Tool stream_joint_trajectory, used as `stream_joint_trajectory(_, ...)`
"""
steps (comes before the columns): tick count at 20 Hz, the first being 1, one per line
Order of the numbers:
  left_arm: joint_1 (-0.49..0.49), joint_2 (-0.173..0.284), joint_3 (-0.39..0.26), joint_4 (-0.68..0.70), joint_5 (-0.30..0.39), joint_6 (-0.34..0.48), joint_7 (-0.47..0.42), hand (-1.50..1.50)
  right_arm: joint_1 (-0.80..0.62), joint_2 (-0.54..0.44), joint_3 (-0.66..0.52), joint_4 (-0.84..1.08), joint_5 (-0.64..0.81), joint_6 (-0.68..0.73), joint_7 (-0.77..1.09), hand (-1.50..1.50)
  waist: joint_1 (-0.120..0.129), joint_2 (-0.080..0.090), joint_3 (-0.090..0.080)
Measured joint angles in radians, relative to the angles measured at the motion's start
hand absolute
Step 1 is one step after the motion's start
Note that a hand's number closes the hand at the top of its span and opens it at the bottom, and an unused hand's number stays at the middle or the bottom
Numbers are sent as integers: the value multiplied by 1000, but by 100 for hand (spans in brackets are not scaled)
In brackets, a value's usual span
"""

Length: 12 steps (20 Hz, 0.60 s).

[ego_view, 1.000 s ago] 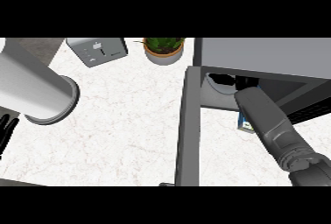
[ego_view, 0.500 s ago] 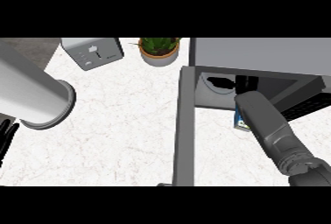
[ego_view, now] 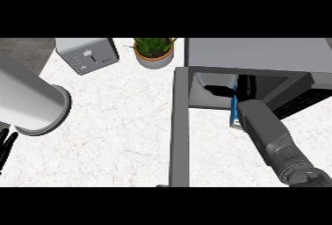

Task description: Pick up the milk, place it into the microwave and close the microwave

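Observation:
The microwave (ego_view: 259,50) stands at the upper right with its door (ego_view: 181,132) swung open toward me. My right forearm reaches into the cavity. The right hand (ego_view: 245,86) is curled inside, its thumb pointing left. The milk (ego_view: 235,115), a blue and white carton, shows as a narrow strip at the cavity's mouth, mostly hidden under the forearm; the hand seems to be letting go of its far end. My left forearm crosses the left side, raised over the counter. The left hand (ego_view: 6,144) shows only as straight dark fingers at the left edge.
A grey toaster (ego_view: 86,54) and a potted plant (ego_view: 153,49) stand at the back of the white marble counter (ego_view: 117,132). The open door splits the counter from the microwave side.
My right hand has shifted right in the microwave cavity and more of the milk shows at its mouth. The left forearm has drifted a little further left.

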Motion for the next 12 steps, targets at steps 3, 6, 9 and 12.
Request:
stream_joint_trajectory(3, -1, -3, -4, -3, -5, 4, 5, -150, 34, 28, -17, -14, -17, 46, -39, -150, -13, -5, -1)
stream_joint_trajectory(6, 33, -19, -21, -21, -28, -13, -11, -150, 65, 60, -34, -40, -38, 79, -64, -150, -26, -11, -1)
stream_joint_trajectory(9, 57, -28, -46, -51, -15, -38, 8, -150, 114, 83, -45, -69, -55, 132, -100, -150, -37, -16, -2)
stream_joint_trajectory(12, 77, -29, -70, -62, 15, -80, 23, -150, 177, 114, -44, -102, -71, 207, -135, -150, -52, -22, -2)
